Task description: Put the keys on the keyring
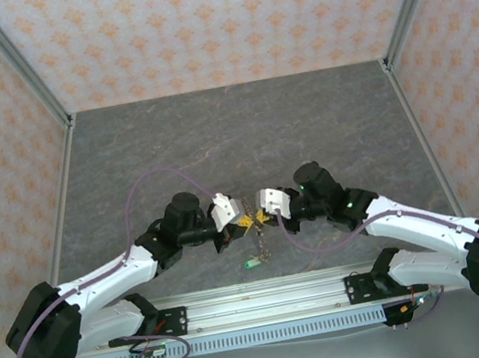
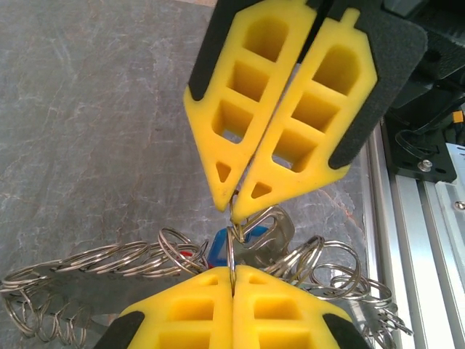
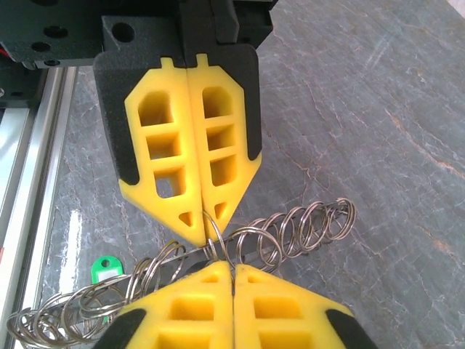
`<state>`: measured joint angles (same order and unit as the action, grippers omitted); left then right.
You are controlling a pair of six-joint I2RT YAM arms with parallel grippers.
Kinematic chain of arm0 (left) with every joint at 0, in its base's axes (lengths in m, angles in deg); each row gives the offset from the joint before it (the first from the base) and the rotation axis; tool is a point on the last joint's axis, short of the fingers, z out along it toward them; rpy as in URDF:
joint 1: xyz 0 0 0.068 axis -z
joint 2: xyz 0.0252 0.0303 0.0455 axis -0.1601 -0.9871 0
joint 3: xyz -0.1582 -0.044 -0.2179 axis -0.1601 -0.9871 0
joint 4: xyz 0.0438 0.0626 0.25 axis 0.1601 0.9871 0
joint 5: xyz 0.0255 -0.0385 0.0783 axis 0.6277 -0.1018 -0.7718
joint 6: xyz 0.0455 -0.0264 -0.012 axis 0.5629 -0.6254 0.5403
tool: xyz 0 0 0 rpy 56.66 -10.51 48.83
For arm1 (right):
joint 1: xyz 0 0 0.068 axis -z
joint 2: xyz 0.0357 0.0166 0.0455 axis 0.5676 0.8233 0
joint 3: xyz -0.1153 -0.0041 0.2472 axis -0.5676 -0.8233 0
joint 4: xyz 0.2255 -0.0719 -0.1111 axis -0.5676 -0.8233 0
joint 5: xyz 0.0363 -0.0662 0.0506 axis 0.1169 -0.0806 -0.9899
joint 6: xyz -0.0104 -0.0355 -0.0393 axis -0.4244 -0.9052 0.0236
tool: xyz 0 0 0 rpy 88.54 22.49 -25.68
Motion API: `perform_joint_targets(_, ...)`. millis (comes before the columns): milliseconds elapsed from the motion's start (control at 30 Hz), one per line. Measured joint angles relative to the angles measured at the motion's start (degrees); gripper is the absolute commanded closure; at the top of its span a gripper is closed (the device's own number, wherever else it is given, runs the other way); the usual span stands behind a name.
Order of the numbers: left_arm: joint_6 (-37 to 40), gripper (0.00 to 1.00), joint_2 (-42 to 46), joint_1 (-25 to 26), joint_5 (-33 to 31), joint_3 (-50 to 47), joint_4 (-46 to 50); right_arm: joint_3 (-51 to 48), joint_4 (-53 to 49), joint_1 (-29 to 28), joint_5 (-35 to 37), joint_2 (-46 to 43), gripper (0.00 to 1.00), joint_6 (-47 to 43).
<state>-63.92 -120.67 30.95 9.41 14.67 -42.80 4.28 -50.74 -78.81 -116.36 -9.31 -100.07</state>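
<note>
I count two arms, two claws, one keyring, three plastic tags. The keyring (image 3: 290,229) is not a plain loop: it is a long chain of many thin wire rings linked together. It carries one green tag (image 3: 105,269), which lies on the table close to the rail. Under the claws I see one blue tag (image 2: 218,249) and a small piece of one red tag (image 2: 186,254). The metal of the keys (image 2: 276,231) lies just beside the blue tag, among the rings. How many keys are there I cannot tell.

The grey table (image 1: 232,134) has patterned walls (image 1: 211,17) on three sides and a metal rail (image 1: 270,299) along the near edge. The claws meet near this rail. Behind them the table is wide and free up to the back wall.

The left arm (image 1: 100,282) and the right arm (image 1: 415,227) both reach inward from the outer corners, forearms low, wrists turned to face each other, tip to tip.

The left gripper (image 2: 232,273) has its yellow fingers pressed together on one ring of the chain. The right gripper (image 3: 232,267) is almost closed, with only a hair of gap, and it pinches a ring at its tips.
</note>
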Motion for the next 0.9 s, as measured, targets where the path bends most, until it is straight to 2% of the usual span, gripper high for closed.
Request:
perform_joint_targets(200, 0.0, 1.0, 0.0, 0.0, 0.5, 0.0, 0.3, -3.3, 0.6, 0.7, 1.7, -1.6, 0.83, 3.8)
perform_joint_targets(533, 0.7, 1.0, 1.6, 0.0, 2.3, 0.0, 0.6, -6.2, 4.3, 0.7, 2.4, -10.7, 0.82, 7.0)
perform_joint_targets(900, 3.3, 1.0, 2.8, 0.0, 8.3, 0.9, 3.2, -8.5, 9.7, 0.7, -5.4, -8.0, 0.83, 7.4)
